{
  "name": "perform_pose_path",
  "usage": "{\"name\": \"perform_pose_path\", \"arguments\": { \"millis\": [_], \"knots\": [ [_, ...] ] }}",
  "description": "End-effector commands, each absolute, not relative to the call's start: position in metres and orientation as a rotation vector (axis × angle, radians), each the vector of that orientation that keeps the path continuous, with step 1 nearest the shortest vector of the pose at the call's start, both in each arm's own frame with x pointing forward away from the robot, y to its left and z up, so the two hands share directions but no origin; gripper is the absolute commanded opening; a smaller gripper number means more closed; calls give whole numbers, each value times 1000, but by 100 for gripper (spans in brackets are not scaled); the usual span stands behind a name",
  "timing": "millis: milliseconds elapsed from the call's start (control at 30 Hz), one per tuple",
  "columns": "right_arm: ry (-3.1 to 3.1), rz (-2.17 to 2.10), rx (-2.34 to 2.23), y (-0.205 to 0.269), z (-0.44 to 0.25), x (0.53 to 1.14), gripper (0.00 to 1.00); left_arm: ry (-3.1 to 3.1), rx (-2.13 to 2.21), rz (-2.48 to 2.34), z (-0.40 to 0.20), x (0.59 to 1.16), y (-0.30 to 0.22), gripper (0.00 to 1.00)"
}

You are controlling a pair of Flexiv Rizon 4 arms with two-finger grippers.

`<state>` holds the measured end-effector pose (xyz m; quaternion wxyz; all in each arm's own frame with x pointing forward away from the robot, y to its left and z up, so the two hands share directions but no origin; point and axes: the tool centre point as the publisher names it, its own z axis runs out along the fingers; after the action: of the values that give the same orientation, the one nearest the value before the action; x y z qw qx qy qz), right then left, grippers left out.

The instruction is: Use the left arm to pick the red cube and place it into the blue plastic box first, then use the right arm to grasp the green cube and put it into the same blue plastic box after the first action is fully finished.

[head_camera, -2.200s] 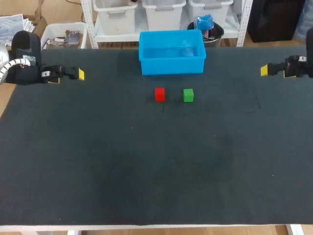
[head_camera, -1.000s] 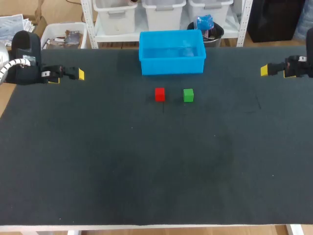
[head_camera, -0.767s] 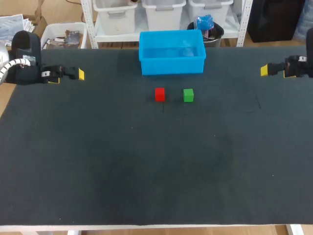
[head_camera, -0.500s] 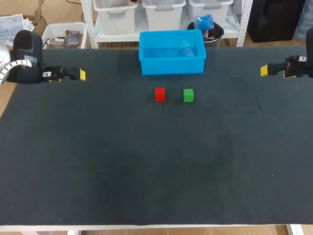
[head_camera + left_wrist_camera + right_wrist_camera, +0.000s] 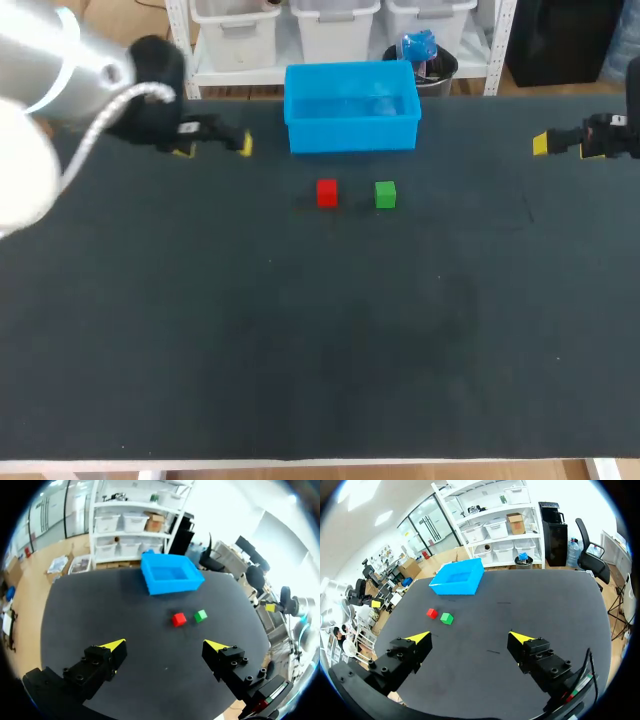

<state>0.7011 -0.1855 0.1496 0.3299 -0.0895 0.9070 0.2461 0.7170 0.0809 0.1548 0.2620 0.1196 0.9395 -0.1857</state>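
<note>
Two small plain cubes, red cube [image 5: 327, 193] beside green cube [image 5: 385, 194], stand apart on my dark tabletop [image 5: 300, 340] near the open blue plastic box [image 5: 352, 134]; I see left jaws and right jaws both wide.

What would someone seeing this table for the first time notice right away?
The bright blue box stands out at the far edge of the dark table. Just in front of it sit a red cube and a green cube, side by side but apart. The left arm looms large at the head view's upper left, the left gripper open and empty.
</note>
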Motion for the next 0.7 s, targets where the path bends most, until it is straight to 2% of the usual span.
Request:
{"name": "perform_pose_path", "arguments": {
  "millis": [33, 700],
  "knots": [
    [2372, 645, -235, -186, 149, 701, 100, 2696, 248, -114, 149, 748, 49, 100],
    [2372, 645, -235, -186, 149, 701, 100, 2707, 266, -157, 151, 749, 43, 100]
  ]
}}
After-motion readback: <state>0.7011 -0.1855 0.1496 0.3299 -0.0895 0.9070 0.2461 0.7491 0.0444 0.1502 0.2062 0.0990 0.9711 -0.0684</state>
